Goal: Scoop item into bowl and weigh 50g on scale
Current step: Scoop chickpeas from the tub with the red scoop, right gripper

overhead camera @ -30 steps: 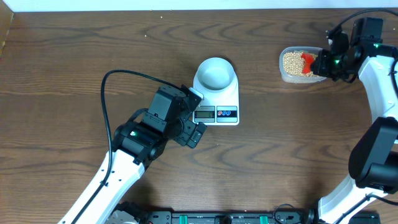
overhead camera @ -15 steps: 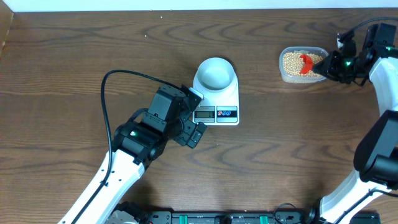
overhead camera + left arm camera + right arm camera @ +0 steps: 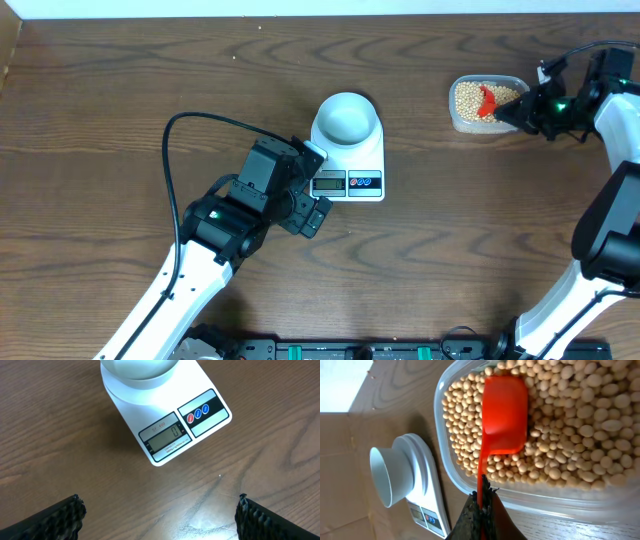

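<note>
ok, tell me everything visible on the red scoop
The red scoop looks like glossy orange-red plastic: a rounded rectangular cup on a thin flat handle. The cup lies on the beans in the clear tub, with no beans on its visible face. The handle crosses the tub's rim, its end pinched between the right arm's fingers, which are shut on it.

Overhead looks straight down; both wrist views, close and seemingly slanted, share the scale

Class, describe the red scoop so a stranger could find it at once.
On the brown wooden table, find the clear plastic tub of tan beans at the far right. The red plastic scoop rests among the beans, the only red thing in it.
</note>
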`<control>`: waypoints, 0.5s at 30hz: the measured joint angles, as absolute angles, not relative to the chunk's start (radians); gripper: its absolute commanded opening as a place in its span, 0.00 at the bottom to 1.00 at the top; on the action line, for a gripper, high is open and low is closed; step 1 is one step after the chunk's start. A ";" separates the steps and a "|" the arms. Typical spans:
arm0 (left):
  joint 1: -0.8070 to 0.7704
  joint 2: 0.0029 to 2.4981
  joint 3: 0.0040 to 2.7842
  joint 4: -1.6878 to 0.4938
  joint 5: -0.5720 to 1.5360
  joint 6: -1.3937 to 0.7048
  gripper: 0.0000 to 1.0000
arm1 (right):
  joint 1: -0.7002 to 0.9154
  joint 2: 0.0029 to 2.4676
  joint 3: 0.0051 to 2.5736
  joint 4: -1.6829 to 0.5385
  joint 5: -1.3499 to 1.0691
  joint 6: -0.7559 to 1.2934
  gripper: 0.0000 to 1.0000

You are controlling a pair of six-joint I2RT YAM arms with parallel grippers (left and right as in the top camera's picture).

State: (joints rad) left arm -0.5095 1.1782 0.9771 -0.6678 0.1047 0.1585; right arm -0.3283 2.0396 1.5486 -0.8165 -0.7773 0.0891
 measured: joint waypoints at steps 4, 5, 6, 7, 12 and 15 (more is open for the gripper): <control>-0.509 1.178 0.977 -0.668 0.105 0.159 0.98 | -0.358 2.042 1.549 -0.819 -0.804 0.092 0.01; -0.509 1.178 0.977 -0.668 0.105 0.159 0.98 | -0.366 2.043 1.549 -0.819 -0.813 0.092 0.01; -0.509 1.178 0.977 -0.668 0.105 0.159 0.98 | -0.373 2.045 1.549 -0.820 -0.823 0.092 0.01; -0.509 1.178 0.977 -0.668 0.105 0.159 0.98 | -0.379 2.046 1.549 -0.820 -0.833 0.092 0.01; -0.509 1.178 0.977 -0.668 0.105 0.159 0.97 | -0.415 2.051 1.549 -0.822 -0.896 0.084 0.01; -0.509 1.178 0.977 -0.668 0.105 0.159 0.98 | -0.437 2.051 1.549 -0.825 -0.935 0.075 0.01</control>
